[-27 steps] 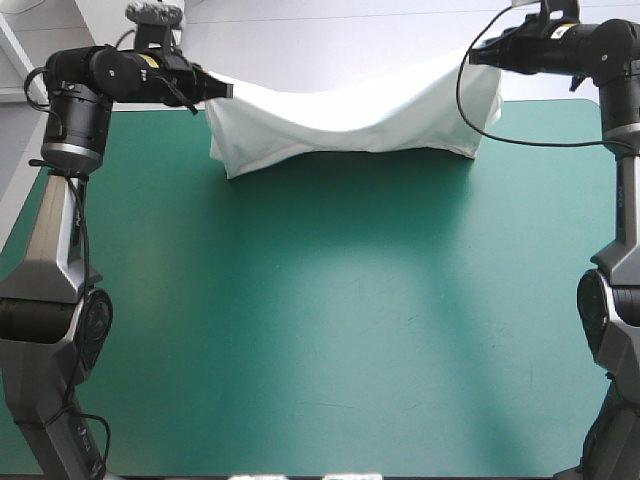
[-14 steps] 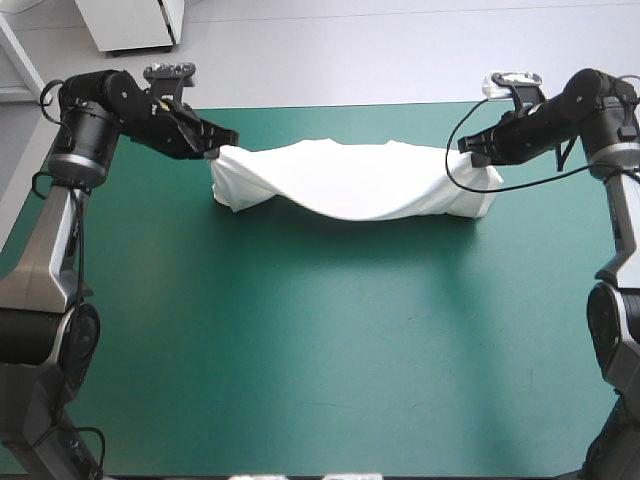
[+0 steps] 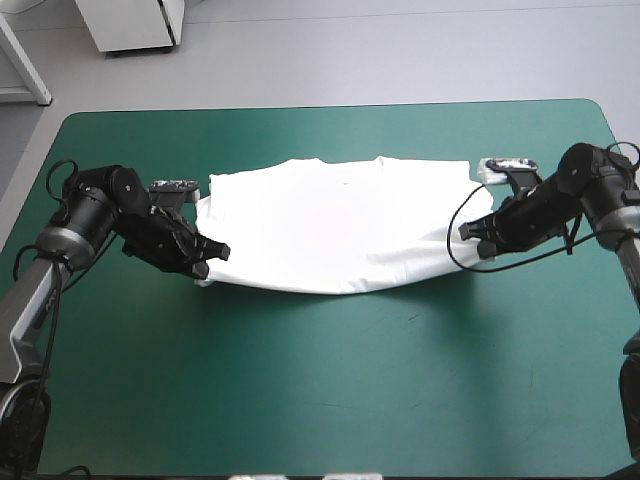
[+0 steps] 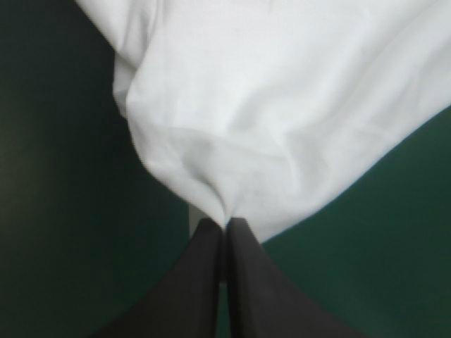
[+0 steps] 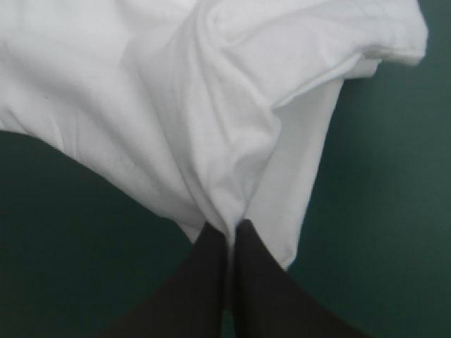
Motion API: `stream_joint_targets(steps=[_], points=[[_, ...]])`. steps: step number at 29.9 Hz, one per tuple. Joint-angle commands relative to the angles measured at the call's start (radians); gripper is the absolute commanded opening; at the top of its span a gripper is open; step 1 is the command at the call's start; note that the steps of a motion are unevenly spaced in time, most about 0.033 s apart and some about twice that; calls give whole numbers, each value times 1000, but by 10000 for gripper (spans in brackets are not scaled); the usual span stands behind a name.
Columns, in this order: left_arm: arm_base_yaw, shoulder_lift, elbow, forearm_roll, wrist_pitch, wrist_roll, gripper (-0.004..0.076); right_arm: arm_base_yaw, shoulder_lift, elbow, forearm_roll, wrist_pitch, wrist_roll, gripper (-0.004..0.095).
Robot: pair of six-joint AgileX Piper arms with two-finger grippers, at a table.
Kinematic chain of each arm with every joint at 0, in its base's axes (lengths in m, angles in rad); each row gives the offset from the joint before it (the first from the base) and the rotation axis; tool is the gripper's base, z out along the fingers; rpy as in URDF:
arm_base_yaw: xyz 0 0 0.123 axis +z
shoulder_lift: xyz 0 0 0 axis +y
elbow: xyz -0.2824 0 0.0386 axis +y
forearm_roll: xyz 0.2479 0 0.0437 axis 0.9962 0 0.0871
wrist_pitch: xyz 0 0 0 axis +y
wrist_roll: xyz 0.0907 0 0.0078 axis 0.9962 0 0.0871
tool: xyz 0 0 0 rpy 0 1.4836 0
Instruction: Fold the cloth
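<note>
The white T-shirt lies stretched across the middle of the teal-green table, its near edge curving between the two arms. My left gripper is at the shirt's near left corner and shut on the T-shirt, which bunches at the fingertips. At the near right corner my right gripper is likewise shut on the T-shirt, with folds gathered where the black fingers meet. Both grippers hold the cloth well above the cover.
Bare teal-green cover stretches from the shirt to the table's near edge. A strip of cover also shows beyond the shirt toward the far edge.
Both arms have come down and toward the near side with the shirt. It hung raised over the far edge earlier; now most of it lies spread on the table.
</note>
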Motion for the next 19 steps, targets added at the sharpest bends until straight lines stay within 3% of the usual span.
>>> stream_joint_targets(steps=[1, 15, 19], points=[[-3, -67, 31, -18, 55, 14, -9, 26, -75, 72, -16, 18, -5, -13], [-5, -147, 182, 65, 55, -10, -9, 40, -161, 288, -79, 17, -3, -7], [-5, -159, 182, 63, 55, -20, -3, 40, -183, 286, -69, 31, -3, 115]])
